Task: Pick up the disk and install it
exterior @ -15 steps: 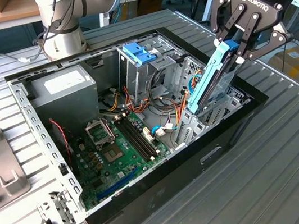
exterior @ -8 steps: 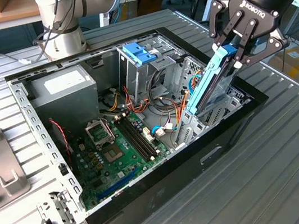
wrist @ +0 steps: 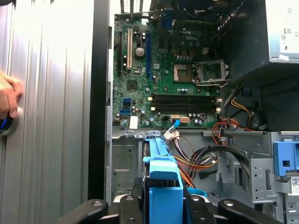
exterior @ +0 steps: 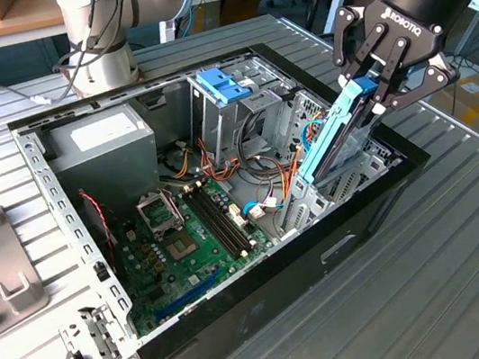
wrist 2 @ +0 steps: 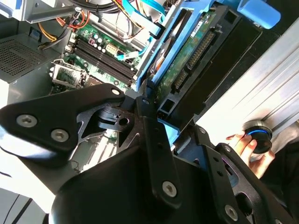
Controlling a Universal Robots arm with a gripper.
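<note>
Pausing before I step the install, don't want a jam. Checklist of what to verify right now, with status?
1. Grasp: end effector shut on the upper end of the disk: ok.
2. Disk attitude: near upright, lower end down at the drive bay: ok.
3. Cables run beside the bay; whether any lie under the disk: cannot tell.
4. Person's hand sits at a knob outside the case, apart from the disk: ok.
5. Case side open, bay reachable from above: ok.
</note>
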